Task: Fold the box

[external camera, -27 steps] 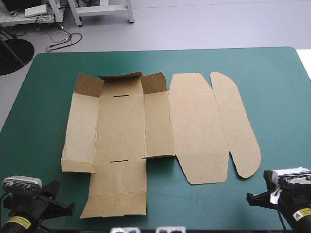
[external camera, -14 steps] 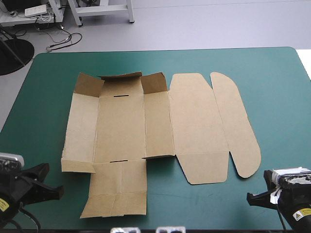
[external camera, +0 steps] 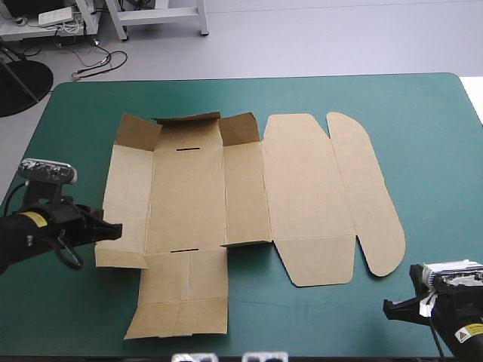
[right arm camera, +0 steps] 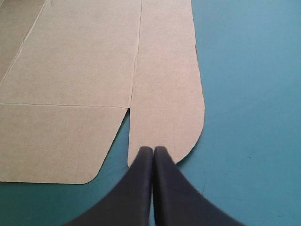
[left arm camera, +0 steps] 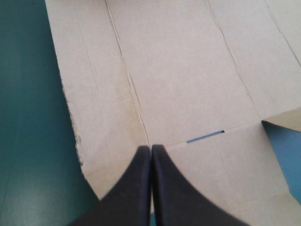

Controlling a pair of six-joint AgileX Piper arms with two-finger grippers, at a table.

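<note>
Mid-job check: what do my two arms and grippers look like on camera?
The left arm and right arm are black, each bearing a small yellow sticker. The left gripper and right gripper each have two broad black fingers, curved like fins and tapering to narrow tips.

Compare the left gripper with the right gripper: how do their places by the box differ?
The left gripper reaches in from the left side of the table, its tips over the box by the left panel's near end; the right gripper sits at the table's near right corner, short of the box. The left faces across the board; the right faces the rounded flap. Both are shut, holding nothing.
</note>
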